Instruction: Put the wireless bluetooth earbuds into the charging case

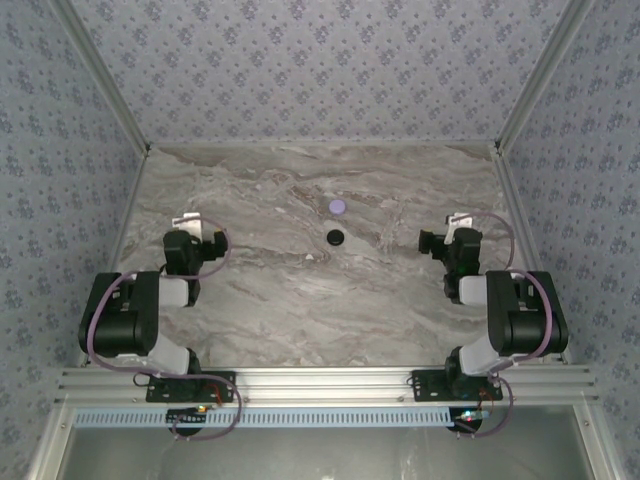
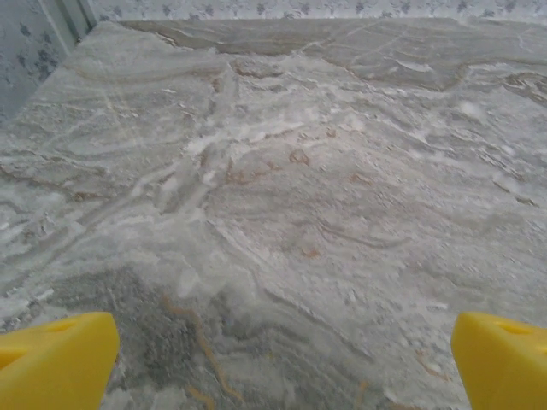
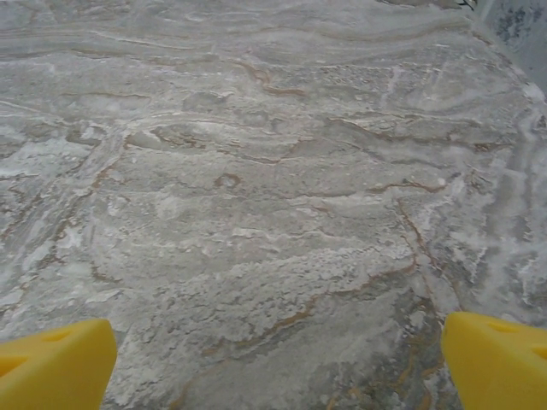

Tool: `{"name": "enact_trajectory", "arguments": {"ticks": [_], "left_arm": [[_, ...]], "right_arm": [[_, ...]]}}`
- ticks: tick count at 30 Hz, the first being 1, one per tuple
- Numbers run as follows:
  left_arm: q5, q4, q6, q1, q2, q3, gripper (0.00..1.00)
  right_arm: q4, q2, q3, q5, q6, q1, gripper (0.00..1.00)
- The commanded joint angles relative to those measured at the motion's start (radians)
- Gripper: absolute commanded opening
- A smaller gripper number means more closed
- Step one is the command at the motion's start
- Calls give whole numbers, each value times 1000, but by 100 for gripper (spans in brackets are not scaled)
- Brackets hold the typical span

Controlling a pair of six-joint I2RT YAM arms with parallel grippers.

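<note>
overhead, charging case [image 1: 335,237] near lilac disc [image 1: 337,206]

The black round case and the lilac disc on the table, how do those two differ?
Colour: the black round case is black, while the lilac disc is pale purple. Place: in the top view the lilac disc lies farther from the arm bases, and the black round case lies just nearer, apart from it. Both are small, round, of similar size, and lie on the marble table about midway between the two arms.
</note>
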Motion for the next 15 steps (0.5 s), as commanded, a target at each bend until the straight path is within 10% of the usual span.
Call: {"name": "enact_trajectory", "arguments": {"ticks": [1,15], "left_arm": [[-28,-24,-20,3,7,38,99],[-2,-36,-10,3,8,44,99]], "right_arm": [[39,6,12,11,-25,4,100],[13,6,25,-65,-34,-12,100]]}}
